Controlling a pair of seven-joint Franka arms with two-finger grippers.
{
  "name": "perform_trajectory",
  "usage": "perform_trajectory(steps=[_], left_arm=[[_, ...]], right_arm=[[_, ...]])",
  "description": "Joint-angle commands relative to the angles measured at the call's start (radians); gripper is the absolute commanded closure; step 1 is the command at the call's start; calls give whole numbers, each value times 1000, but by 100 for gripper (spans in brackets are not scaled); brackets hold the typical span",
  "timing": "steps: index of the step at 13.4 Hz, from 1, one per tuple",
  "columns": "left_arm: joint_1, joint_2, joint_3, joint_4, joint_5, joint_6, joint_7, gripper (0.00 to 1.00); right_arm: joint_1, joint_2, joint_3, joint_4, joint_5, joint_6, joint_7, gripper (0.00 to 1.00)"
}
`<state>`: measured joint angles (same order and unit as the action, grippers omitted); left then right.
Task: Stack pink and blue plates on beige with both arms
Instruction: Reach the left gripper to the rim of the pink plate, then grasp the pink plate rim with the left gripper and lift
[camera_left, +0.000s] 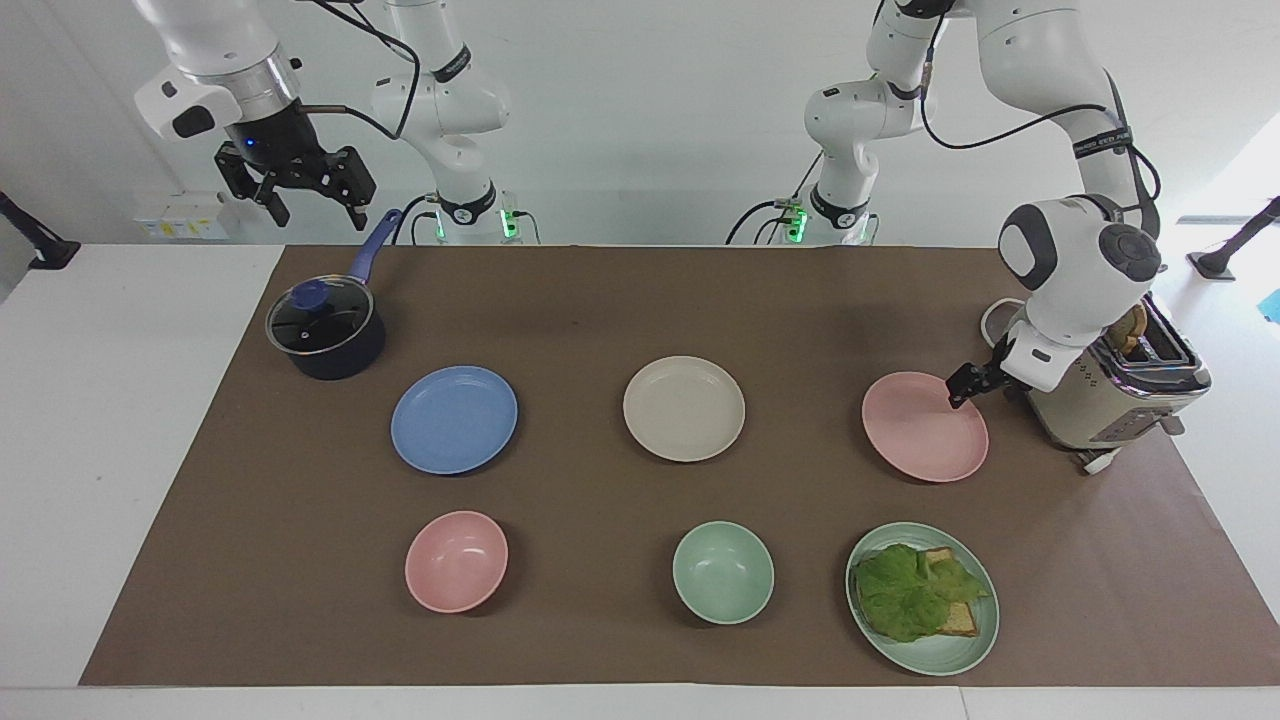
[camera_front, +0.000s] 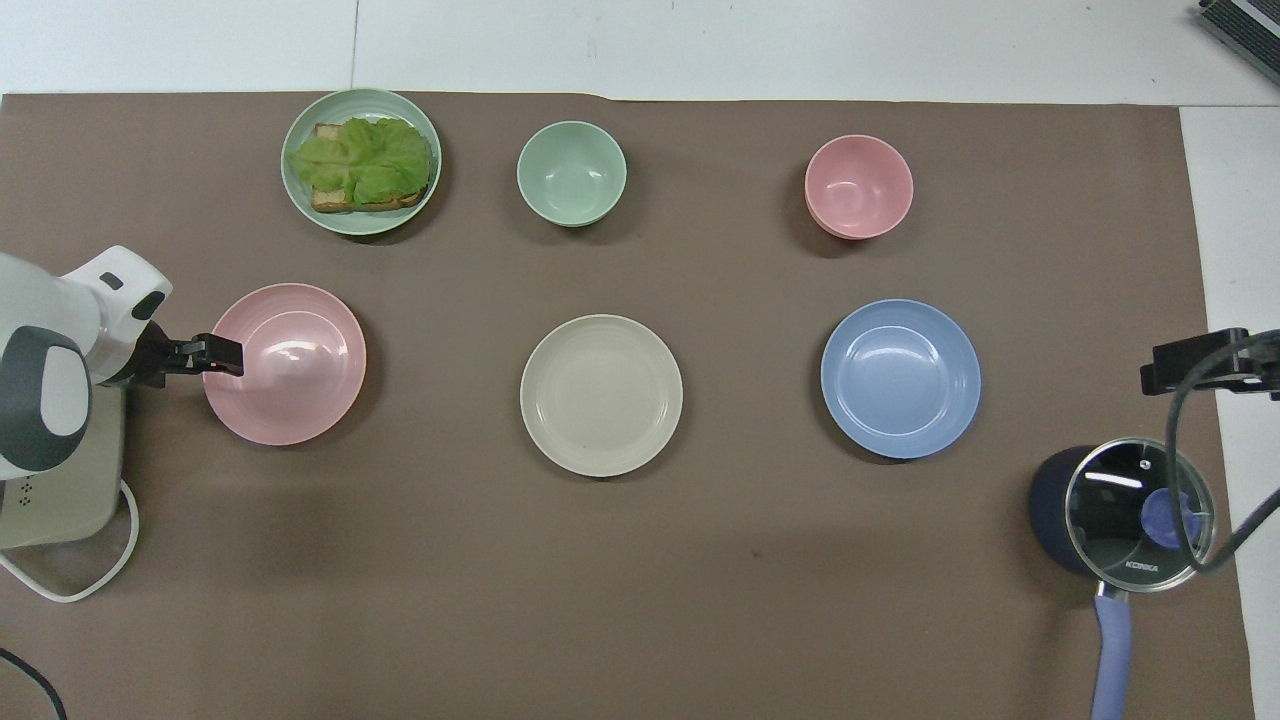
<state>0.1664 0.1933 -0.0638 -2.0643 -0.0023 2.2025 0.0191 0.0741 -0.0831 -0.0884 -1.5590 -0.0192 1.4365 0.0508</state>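
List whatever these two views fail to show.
- Left end effector at the pink plate: contact with the rim is unclear in both views.
- Toaster, overhead view: partly covered by the left arm, cut by the edge.
- Right end effector, overhead view: only its tip shows.

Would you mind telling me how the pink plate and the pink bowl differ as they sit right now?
The pink plate is wide and shallow; the pink bowl is smaller across and deeper. The plate lies toward the left arm's end of the table, nearer the robots; the bowl lies toward the right arm's end, farther from them. The left gripper is at the plate's rim, while nothing is near the bowl. Both are pale pink, round, empty and upright.
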Motion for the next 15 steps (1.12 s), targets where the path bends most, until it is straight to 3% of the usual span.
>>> perform_trajectory(steps=[1,3,4,5,6,11,15], left_arm=[[16,-34,-7,-103,1,45,8,0],[16,-32,-5,-102,1,48,5,0],[16,-32,-5,-102,2,45,8,35],[18,-32,-5,-99,1,42,8,77],[18,-31,-5,-97,2,43,10,100],[13,-23,-8,-67,2,7,10,100],[2,-35,-11,62,1,-208,12,100]], right_arm=[[-5,-26,-1,-29,19,9,-31,0],[-5,-26,-1,-29,19,9,-32,0],[-7,-26,-1,-29,19,9,-32,0],[-5,-26,-1,-29,19,10,-32,0],[-5,-26,-1,-29,19,10,-32,0],[-7,-26,-1,-29,19,9,-32,0],[-7,-26,-1,-29,19,10,-32,0]])
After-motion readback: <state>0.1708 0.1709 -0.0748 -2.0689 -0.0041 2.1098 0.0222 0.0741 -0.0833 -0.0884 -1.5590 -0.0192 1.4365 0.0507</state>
